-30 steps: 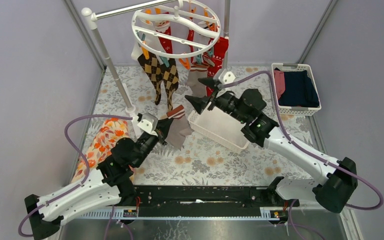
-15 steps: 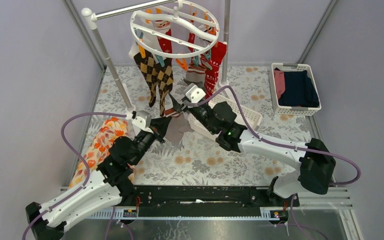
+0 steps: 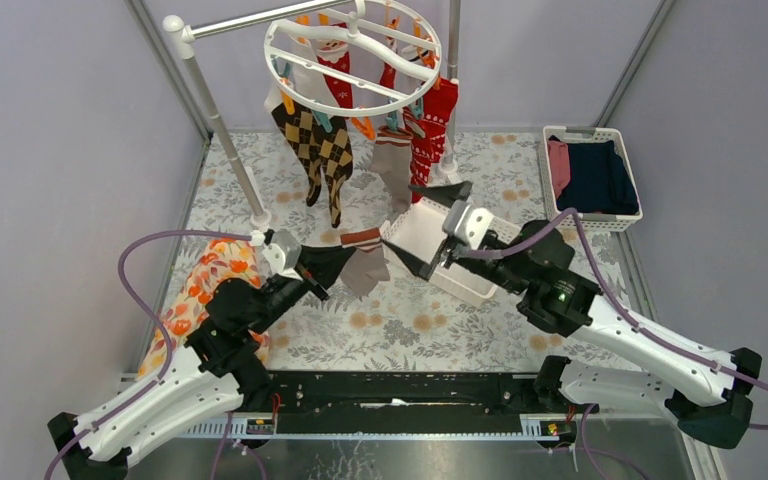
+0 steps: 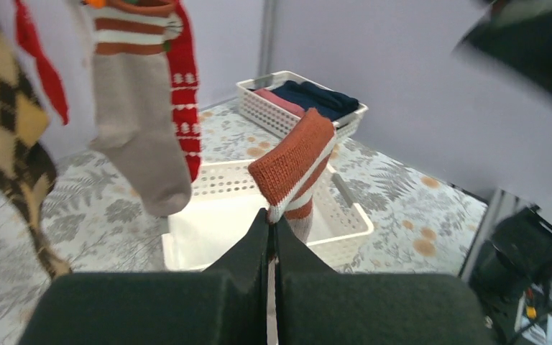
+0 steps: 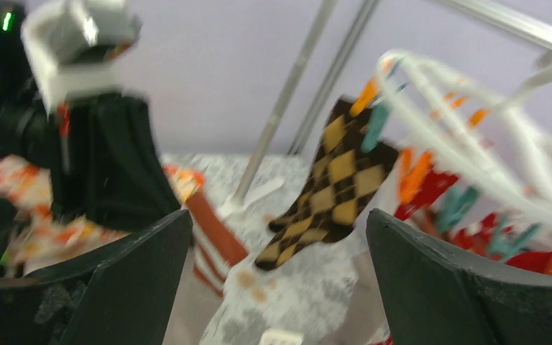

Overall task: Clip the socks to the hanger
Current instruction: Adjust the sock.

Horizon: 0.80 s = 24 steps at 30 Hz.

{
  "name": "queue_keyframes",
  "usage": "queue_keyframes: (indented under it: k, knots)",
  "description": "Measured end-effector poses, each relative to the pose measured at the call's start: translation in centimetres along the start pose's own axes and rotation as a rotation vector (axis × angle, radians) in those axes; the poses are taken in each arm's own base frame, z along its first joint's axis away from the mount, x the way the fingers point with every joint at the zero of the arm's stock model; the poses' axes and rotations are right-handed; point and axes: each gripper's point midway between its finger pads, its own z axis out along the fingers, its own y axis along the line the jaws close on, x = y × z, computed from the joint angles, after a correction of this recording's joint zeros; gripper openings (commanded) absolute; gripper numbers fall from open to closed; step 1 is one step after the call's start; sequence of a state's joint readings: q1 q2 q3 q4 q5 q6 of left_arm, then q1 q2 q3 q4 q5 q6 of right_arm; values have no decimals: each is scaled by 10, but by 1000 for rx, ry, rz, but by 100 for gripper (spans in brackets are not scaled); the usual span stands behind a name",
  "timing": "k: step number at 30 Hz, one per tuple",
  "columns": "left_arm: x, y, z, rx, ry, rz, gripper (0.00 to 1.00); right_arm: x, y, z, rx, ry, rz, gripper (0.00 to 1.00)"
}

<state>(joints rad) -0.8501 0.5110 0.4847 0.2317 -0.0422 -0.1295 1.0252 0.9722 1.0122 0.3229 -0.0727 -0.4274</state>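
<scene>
Mid-frame, the left gripper is clenched on the striped-cuff sock — seemingly the handover step. The right gripper, spread wide at centre-right, probably must pinch the cuff, then raise it to the hanger, upper centre.

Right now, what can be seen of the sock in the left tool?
The sock is a soft knit, taupe-grey with a rust-orange cuff crossed by white stripes. The left tool is shut on it below the cuff, which stands folded above the grip. The grey foot hangs limp beside the white slatted basket. No clip holds it, and the right tool is apart from it.
</scene>
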Motion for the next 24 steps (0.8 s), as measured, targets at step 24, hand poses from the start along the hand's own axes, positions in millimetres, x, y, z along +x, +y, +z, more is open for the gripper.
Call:
queue_keyframes:
  k: [24]
  knots:
    - [6, -53, 3, 330, 43, 108, 0, 79, 84, -47, -263, 136, 232, 77]
